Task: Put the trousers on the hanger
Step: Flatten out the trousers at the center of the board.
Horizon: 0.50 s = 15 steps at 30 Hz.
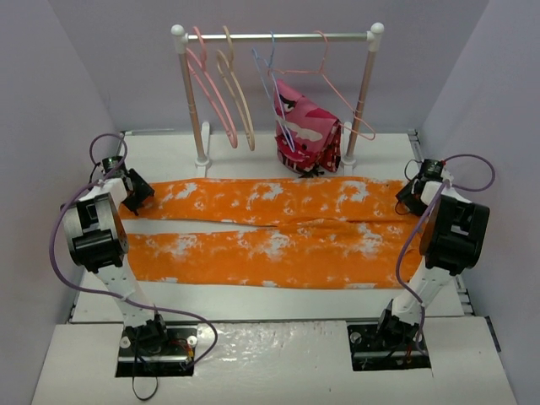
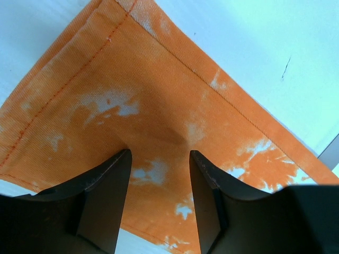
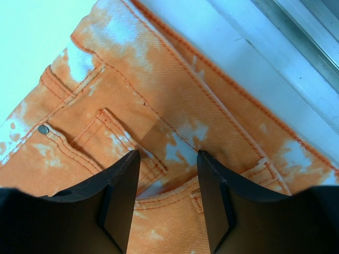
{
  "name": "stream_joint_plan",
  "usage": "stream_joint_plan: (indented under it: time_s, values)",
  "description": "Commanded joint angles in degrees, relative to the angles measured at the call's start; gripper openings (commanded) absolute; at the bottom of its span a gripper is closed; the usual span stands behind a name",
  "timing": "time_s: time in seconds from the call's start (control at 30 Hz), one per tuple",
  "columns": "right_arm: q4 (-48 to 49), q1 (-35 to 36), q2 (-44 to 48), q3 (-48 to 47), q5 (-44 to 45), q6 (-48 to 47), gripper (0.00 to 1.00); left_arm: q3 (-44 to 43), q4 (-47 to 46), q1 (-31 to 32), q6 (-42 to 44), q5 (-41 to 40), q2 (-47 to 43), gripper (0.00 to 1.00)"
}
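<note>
left jaws: apart, tips on trousers (image 2: 159, 106) leg end | right jaws: apart, tips on waist end

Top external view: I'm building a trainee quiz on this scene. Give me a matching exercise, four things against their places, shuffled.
1 trousers
2 pink hanger
3 camouflage garment
4 left gripper

A on the rail, leftmost
B over a trouser-leg hem
C flat across the table
D under the rail, near its right post

Pairs: 1-C; 2-A; 3-D; 4-B
</note>
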<state>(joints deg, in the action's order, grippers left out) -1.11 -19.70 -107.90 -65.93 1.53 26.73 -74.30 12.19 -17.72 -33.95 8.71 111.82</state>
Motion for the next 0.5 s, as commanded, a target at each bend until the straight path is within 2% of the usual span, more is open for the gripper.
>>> stream_joint_plan:
  time_s: [0.0, 0.2, 0.33, 0.47]
  values:
    - [0.05, 1.23, 3.13, -3.95, 2.77, -5.13, 0.47, 1.85, 6.46, -0.74, 1.53, -0.45, 0.61, 0.46]
    - [-0.84, 0.72, 4.66, -4.93, 3.19, -9.27, 0.58, -0.42, 8.17, -0.16, 5.01, -0.59, 0.59, 0.46]
    - [-1.94, 0.71, 5.44, -5.98, 4.95, -11.08, 0.60, -1.16, 7.03, 2.35, 7.92, -3.11, -2.07, 0.46]
    - [-4.16, 0.63, 2.96, -9.09, 6.16, -13.66, 0.60, -2.94, 6.77, 4.18, 9.00, -2.92, 0.01, 0.47]
